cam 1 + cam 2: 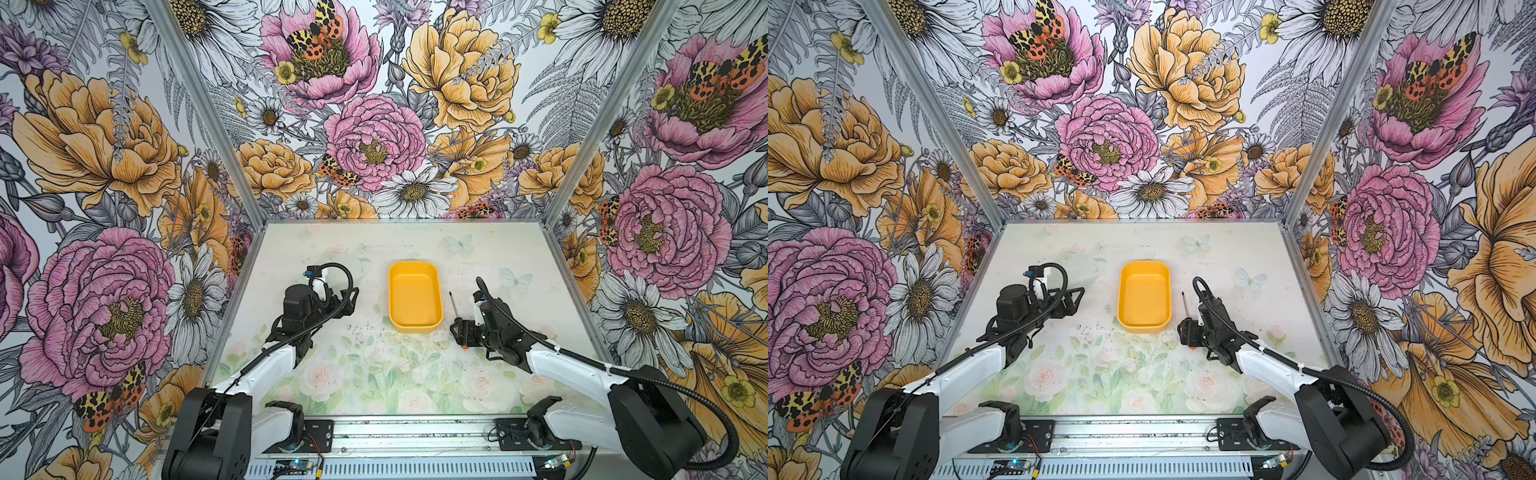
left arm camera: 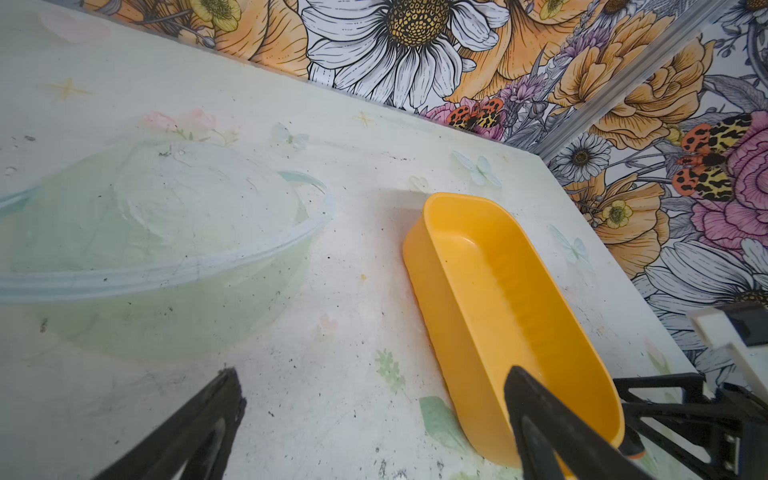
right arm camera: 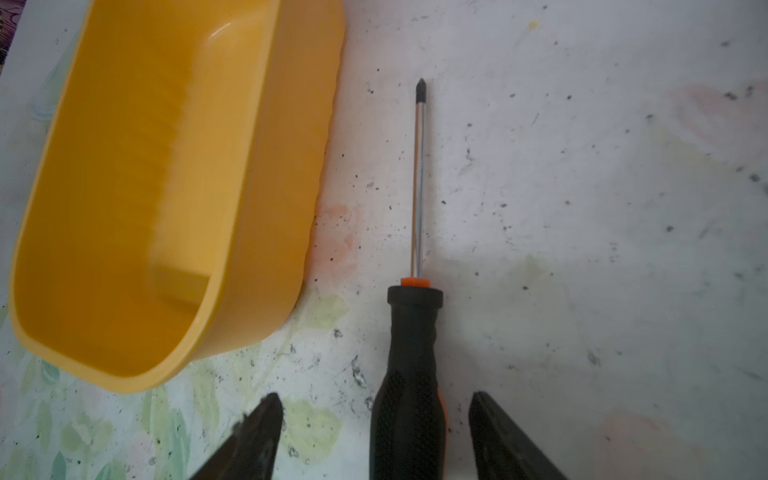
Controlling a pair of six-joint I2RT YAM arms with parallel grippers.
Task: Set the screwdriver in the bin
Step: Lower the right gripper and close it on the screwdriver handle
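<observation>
The screwdriver (image 3: 409, 374) lies flat on the table just right of the bin (image 3: 145, 187), its thin shaft (image 1: 454, 303) pointing to the back. My right gripper (image 3: 375, 397) is open and straddles the black handle, with a gap to the finger on each side. In both top views the right gripper (image 1: 460, 332) (image 1: 1188, 332) covers most of the handle; only an orange end shows below it. The yellow-orange bin (image 1: 414, 299) (image 1: 1144, 301) stands empty at the table's middle. My left gripper (image 1: 352, 301) (image 2: 374, 372) is open over bare table left of the bin (image 2: 498, 299).
A faded cup-like picture is printed on the table to the left of the bin, near the left arm. Flowered walls with metal corner posts close in the table at the back and both sides.
</observation>
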